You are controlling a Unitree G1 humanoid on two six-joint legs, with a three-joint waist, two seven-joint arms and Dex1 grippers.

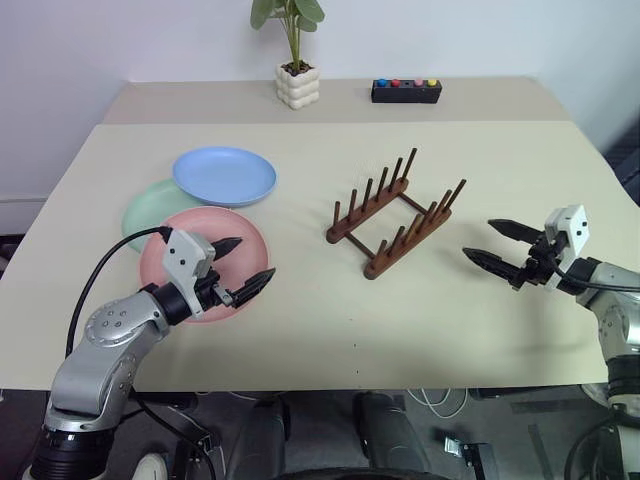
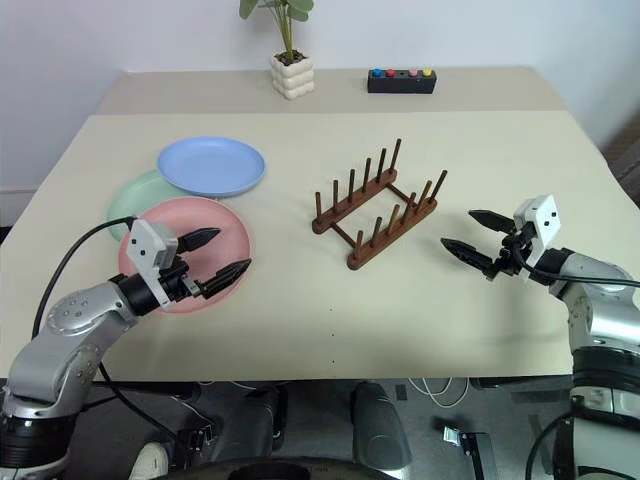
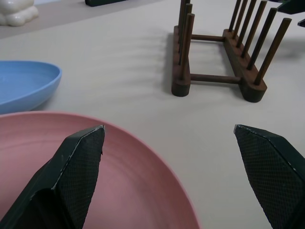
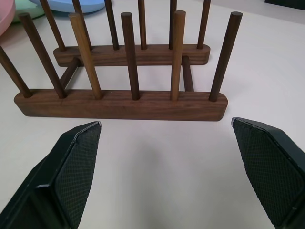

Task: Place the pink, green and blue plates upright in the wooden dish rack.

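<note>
Bare table (image 1: 300, 300) lies open between the stacked plates (image 1: 215, 200) and the wooden dish rack (image 1: 395, 215).

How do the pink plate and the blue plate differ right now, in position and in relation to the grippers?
The pink plate lies nearest the robot, with the open left gripper over its edge; the blue plate lies farther back, away from both grippers. The pink plate overlaps the green plate from the front, the blue plate from behind. Both lie flat on the table, left of the wooden dish rack, neither yet in it.

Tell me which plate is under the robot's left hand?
The round pink plate. It lies nearest the front edge; the blue plate and green plate sit farther back.
</note>
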